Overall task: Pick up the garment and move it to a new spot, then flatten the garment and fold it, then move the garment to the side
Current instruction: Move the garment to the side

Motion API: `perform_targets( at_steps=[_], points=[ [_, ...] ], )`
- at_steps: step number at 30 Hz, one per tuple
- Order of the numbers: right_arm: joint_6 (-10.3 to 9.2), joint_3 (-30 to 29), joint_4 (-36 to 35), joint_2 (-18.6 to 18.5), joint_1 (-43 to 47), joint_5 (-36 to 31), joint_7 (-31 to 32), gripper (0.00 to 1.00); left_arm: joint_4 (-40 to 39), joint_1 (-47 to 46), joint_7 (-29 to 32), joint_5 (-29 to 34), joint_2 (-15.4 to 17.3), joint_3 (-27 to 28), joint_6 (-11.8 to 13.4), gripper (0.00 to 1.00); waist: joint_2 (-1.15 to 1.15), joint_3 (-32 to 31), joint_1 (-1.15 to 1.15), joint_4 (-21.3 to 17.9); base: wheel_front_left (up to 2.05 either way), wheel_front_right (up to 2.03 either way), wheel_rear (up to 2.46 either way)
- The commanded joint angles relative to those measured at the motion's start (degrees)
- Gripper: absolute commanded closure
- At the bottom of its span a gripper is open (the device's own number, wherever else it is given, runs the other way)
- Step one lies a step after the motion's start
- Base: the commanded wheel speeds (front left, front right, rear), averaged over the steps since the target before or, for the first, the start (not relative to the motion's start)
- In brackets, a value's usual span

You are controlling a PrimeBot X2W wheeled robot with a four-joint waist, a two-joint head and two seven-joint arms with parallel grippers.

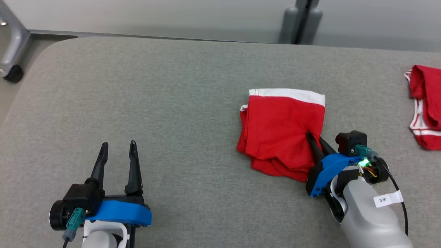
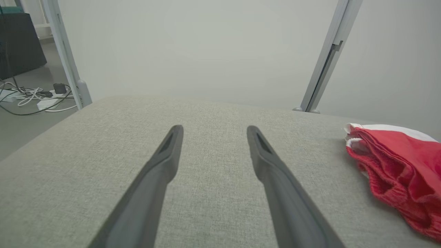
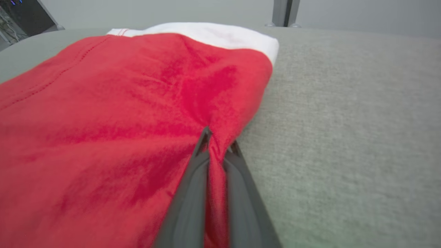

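At the lower left of the head view the left gripper (image 1: 119, 143) hovers over the bare grey table (image 1: 179, 103), its fingers spread wide and grasping nothing. From its own wrist view the garment (image 2: 396, 162) lies well off to its right, apart from the left fingers (image 2: 165, 155).

The garment (image 1: 279, 131) sits right of the table's centre: red shorts folded into a rough block. The white waistband is at the far edge and the rumpled, layered hems are toward the robot, so the long axis runs roughly away from the robot. The top face is fairly smooth; the near and left edges bunch.

The right gripper (image 1: 314, 136) is plainly the nearer one. Its fingers are clenched on a ridge of red cloth by the garment's right edge, which puckers between them in the right wrist view. Any lift or drag would start from that right edge.

A second red garment (image 1: 425, 103) lies at the far right.
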Motion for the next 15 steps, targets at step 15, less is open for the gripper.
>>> perform_targets(
  at_steps=[15],
  points=[
    [-0.01,-4.1,-9.2,-6.3,-1.7,-6.4,-1.4,1.00,-3.0,-4.3,-0.2,1.8,0.2,0.2,-1.4,0.00,0.00,4.7,-0.01,-12.4,0.00,0.00,0.00]
  ],
)
